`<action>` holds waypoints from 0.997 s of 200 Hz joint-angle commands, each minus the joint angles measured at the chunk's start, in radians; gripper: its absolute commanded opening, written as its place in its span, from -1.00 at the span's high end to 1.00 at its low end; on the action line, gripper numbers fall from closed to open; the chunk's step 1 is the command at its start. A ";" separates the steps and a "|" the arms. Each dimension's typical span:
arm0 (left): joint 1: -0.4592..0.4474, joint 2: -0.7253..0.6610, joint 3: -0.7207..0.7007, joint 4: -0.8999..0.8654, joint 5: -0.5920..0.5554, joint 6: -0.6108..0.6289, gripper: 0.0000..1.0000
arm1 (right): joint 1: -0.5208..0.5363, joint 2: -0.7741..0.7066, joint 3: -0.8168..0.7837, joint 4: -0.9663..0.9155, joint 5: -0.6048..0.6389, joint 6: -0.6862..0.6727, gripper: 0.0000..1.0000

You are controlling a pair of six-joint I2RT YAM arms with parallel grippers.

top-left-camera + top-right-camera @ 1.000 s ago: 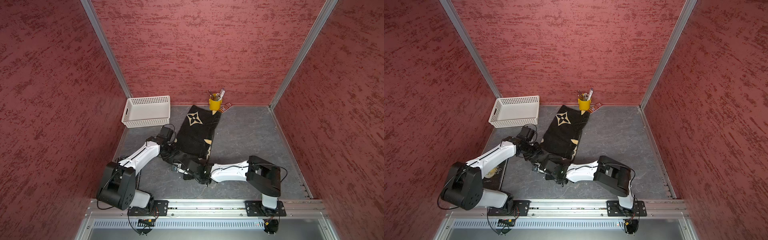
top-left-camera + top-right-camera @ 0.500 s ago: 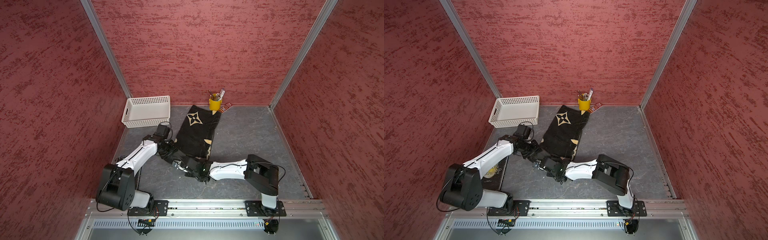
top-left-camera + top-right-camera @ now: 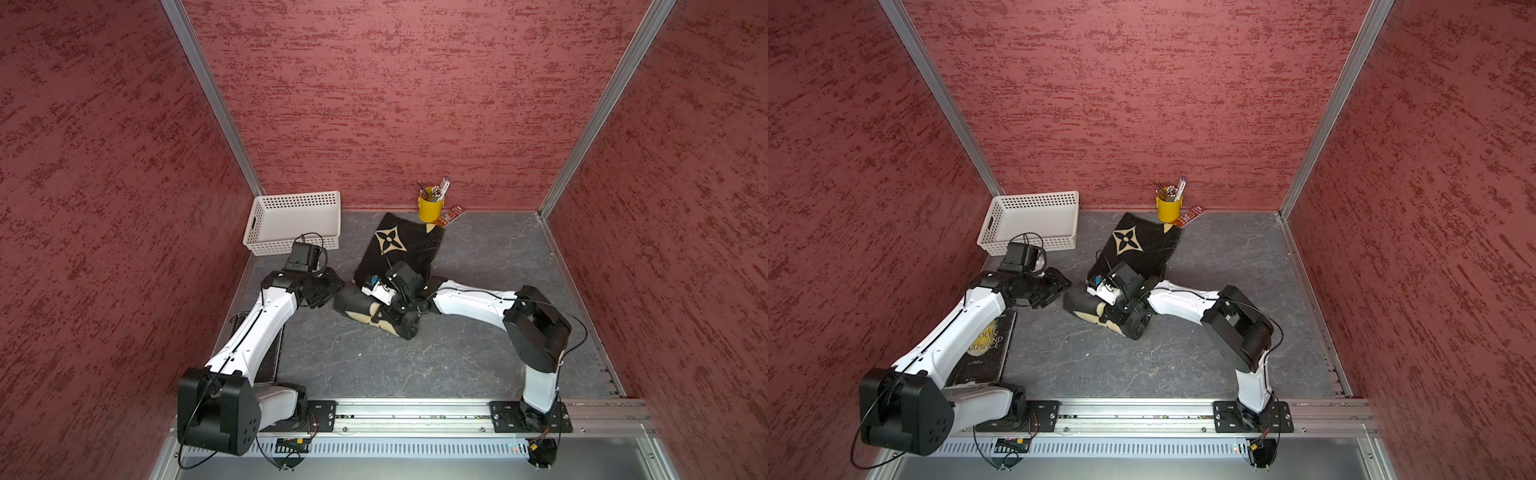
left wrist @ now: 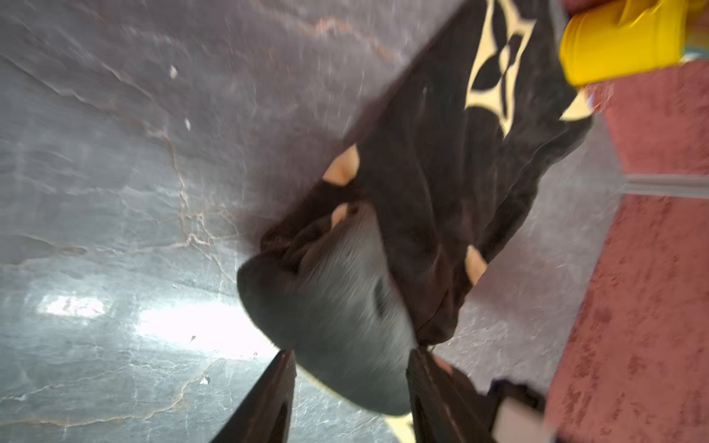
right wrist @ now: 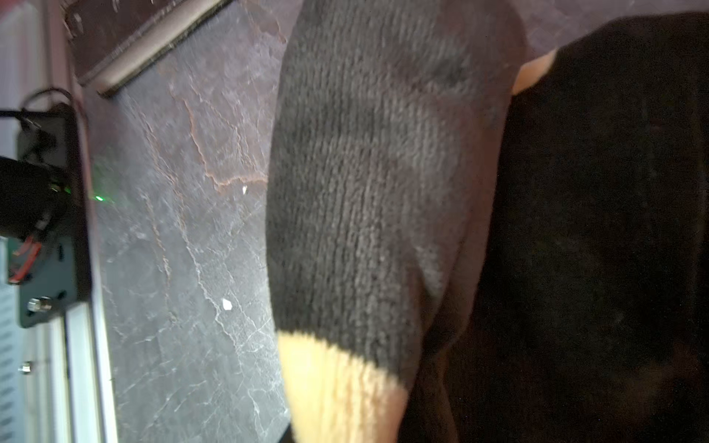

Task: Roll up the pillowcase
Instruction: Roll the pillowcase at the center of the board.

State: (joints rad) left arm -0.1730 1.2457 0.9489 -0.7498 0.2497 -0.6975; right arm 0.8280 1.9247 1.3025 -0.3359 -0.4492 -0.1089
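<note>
A white basket [image 3: 295, 220] with perforated walls sits in the far left corner of the counter [image 3: 415, 357], apart from the pillowcase [image 3: 401, 249]. The left arm [image 3: 257, 328] reaches up beside it, and its wrist camera [image 3: 305, 255] stands in front of the basket's near wall. A yellow cup [image 3: 430, 208] stands by the far wall, right at the pillowcase's far right corner, and holds upright pencils and pens [image 3: 434, 192]. An orange card [image 3: 452, 216] lies flat just right of the cup. A dark book [image 3: 986, 345] lies at the near left, largely under the left arm.

The counter is grey with pale marble veins. Red textured walls [image 3: 395, 104] close it on three sides, with aluminium posts [image 3: 216, 108] in the far corners. A metal rail [image 3: 415, 411] along the near edge carries both arm bases.

The pillowcase lies mid-counter, running from the cup towards the near side. Its far part is flat and shows a cream flower-in-star motif. Its near end is wound into a thick roll [image 3: 357, 305] lying aslant.

The left tool [image 4: 351, 353] is at the roll's left end, its fingers [image 4: 276, 395] part-way apart with the roll's end bulging just past the tips. The right tool [image 3: 397, 309] sits on the roll's right half, and the right arm [image 3: 469, 301] crosses the cloth's near right corner. Its fingers are lost against the black cloth, so I cannot tell how wide it stands.
</note>
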 commanded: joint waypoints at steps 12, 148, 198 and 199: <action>-0.087 0.071 -0.013 0.082 0.000 0.021 -0.01 | -0.101 0.094 0.041 -0.018 -0.344 0.141 0.94; -0.168 0.373 0.091 0.118 -0.042 0.019 0.04 | -0.155 -0.117 -0.075 0.047 -0.008 0.130 -0.41; -0.161 0.370 0.090 0.124 -0.028 0.015 0.04 | 0.074 -0.236 -0.151 0.087 0.542 -0.168 -0.97; -0.161 0.370 0.090 0.124 -0.028 0.015 0.04 | 0.079 -0.234 -0.152 0.089 0.549 -0.175 -0.97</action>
State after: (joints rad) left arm -0.3367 1.6028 1.0435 -0.6456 0.2287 -0.6910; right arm 0.8017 1.6821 1.1885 -0.2722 -0.2329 -0.0929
